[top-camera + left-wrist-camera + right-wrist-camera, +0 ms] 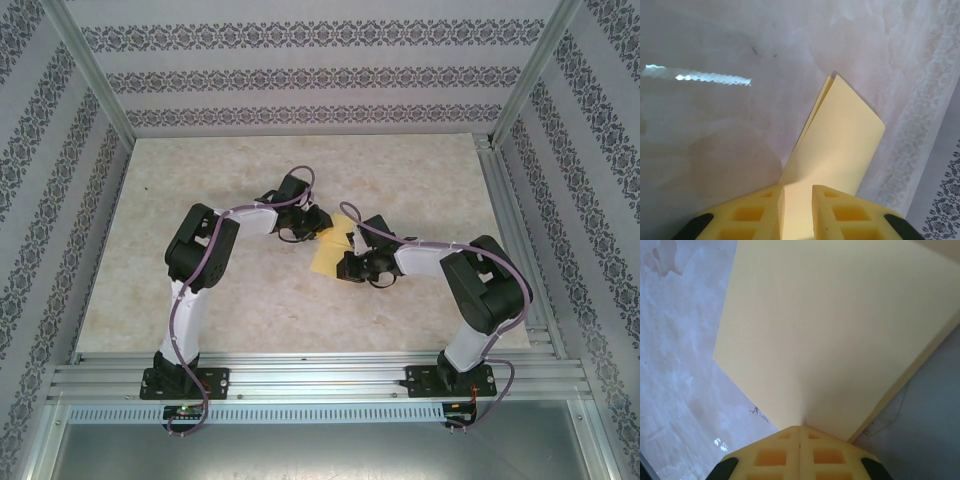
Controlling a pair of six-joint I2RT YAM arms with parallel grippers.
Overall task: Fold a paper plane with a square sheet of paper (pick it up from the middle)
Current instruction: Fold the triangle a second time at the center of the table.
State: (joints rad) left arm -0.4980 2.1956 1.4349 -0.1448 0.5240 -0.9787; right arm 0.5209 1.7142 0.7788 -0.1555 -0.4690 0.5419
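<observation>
At mid-frame of the top view, the square sheet of paper point(333, 250) sits doubled over between both arms. Right pincer point(800, 429) pinches it; left pincer point(798, 192) straddles it, jaws slightly apart, grip I cannot tell. Best keep edges aligned, then flatten the crease against the tabletop point(250, 290).

Sheets of paper: one, the yellow sheet point(325, 260) (folded over on itself)
Arms: two, left arm point(190, 310) and right arm point(485, 285)
Grippers: two, left gripper point(798, 192), right gripper point(800, 429)
</observation>
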